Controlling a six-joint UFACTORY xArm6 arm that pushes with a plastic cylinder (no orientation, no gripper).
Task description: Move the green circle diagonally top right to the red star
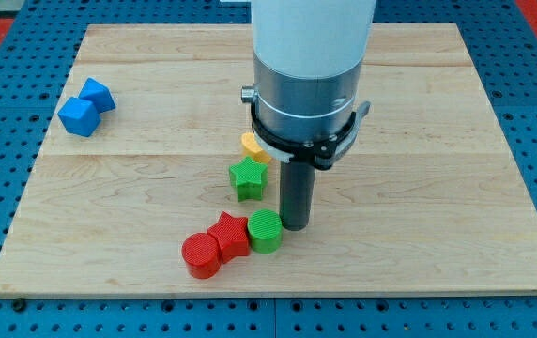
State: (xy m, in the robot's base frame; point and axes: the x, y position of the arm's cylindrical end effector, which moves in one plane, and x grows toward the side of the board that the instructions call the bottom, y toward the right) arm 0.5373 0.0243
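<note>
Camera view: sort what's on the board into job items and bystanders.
Job items: green circle, red star, my tip just right of the green circle.

Bystanders: red cylinder, green star, yellow block, blue blocks.

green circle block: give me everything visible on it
The green circle is a short, ridged, plastic-looking cylinder lying flat on the wooden board, low and near centre. Its left side touches the red star. My tip sits immediately at its right, apparently in contact. The green star stands apart above it.
</note>
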